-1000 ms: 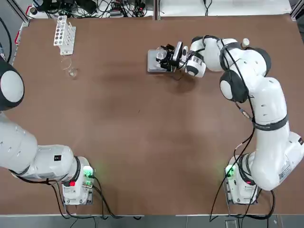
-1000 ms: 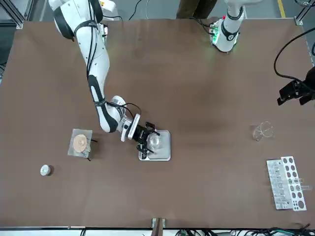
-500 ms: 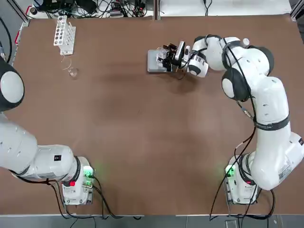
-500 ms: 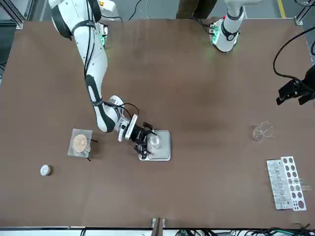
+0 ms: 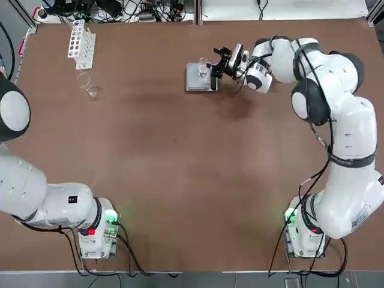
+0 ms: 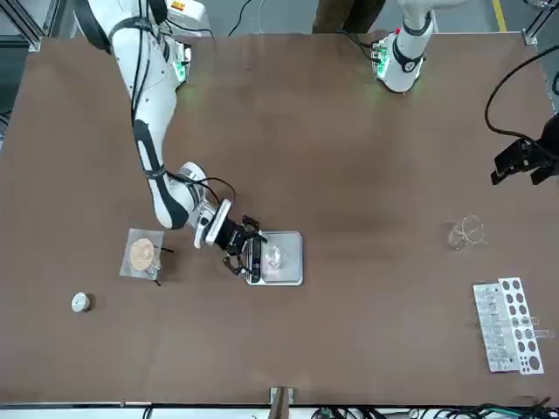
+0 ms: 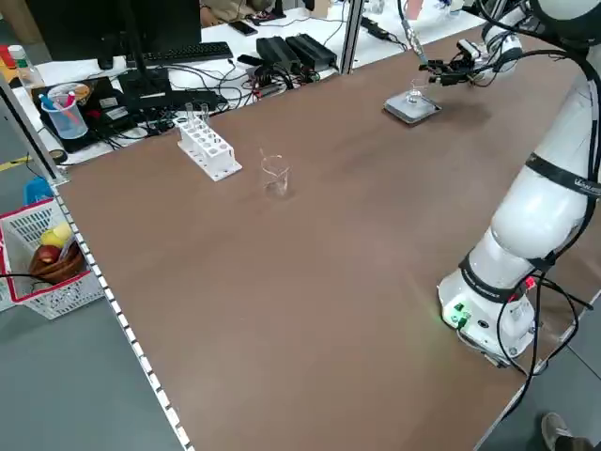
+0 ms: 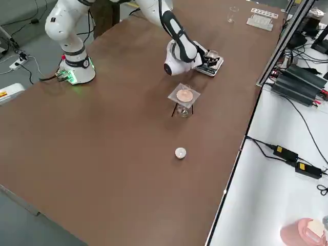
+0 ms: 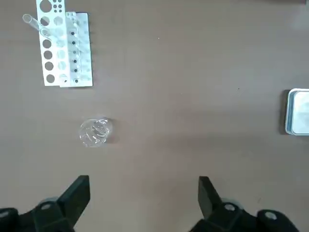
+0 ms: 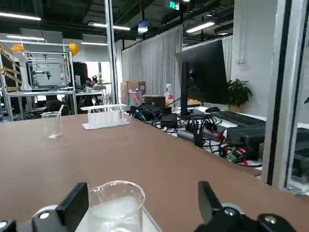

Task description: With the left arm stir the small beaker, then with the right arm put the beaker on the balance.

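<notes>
From my overhead cam the small beaker sits on the balance up around 12 o'clock on the bench. My right hand is just off its 3 o'clock side, fingers spread wide, holding nothing. The left hand hangs over toward 9 o'clock, also wide open, near the test-tube rack.

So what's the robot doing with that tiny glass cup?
The small beaker is sitting on the balance, a little grey scale near the far side of the table. The right gripper is open right beside the cup, not holding it. The left gripper is open too, hanging off to the side above the table, near another glass cup and a white test-tube rack.
</notes>
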Controlling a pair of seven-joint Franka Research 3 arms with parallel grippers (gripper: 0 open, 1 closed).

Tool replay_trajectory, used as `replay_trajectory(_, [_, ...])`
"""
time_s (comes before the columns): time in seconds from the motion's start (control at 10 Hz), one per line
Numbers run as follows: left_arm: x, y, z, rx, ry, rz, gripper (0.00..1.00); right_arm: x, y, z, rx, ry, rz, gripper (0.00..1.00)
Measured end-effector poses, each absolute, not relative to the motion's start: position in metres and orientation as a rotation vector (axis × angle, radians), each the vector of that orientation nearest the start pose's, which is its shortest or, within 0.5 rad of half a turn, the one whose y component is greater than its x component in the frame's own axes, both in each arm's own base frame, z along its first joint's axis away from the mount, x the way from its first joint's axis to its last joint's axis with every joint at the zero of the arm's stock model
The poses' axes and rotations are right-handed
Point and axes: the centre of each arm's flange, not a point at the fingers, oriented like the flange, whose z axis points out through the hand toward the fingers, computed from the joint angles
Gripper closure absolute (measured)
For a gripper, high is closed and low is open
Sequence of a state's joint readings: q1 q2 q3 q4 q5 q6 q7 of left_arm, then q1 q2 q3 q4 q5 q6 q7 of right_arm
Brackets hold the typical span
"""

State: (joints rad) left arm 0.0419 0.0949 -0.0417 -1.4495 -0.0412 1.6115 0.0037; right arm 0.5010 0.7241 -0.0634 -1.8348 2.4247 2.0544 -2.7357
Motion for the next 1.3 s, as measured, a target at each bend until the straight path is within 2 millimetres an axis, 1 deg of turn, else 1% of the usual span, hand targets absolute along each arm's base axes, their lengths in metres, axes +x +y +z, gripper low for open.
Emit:
replay_trajectory(0.2, [0.589, -0.004, 0.632, -3.185, 0.008, -0.107, 0.01, 0.573, 0.315, 0.188, -1.627, -0.961, -1.544, 0.00])
replay_trajectory(0.3, [0.589, -0.004, 0.632, -3.185, 0.009, -0.108, 0.01, 0.570, 0.315, 0.208, -1.665, -0.979, -1.545, 0.00])
replay_trajectory(0.5, [0.589, -0.007, 0.632, -3.185, 0.016, -0.108, 0.01, 0.566, 0.308, 0.251, -1.806, -1.039, -1.543, 0.00])
replay_trajectory(0.6, [0.589, -0.008, 0.632, -3.185, 0.019, -0.108, 0.01, 0.560, 0.305, 0.269, -1.887, -1.096, -1.519, 0.00])
replay_trajectory(0.8, [0.589, -0.009, 0.632, -3.185, 0.021, -0.108, 0.01, 0.553, 0.295, 0.305, -2.022, -1.282, -1.435, 0.00])
replay_trajectory(0.9, [0.589, -0.008, 0.632, -3.185, 0.020, -0.108, 0.01, 0.555, 0.287, 0.320, -2.081, -1.326, -1.393, 0.00])
replay_trajectory(1.0, [0.589, -0.008, 0.632, -3.184, 0.020, -0.108, 0.01, 0.560, 0.281, 0.334, -2.134, -1.327, -1.349, 0.00])
replay_trajectory(1.3, [0.589, -0.009, 0.632, -3.184, 0.021, -0.108, 0.01, 0.575, 0.276, 0.368, -2.245, -1.216, -1.222, 0.00])
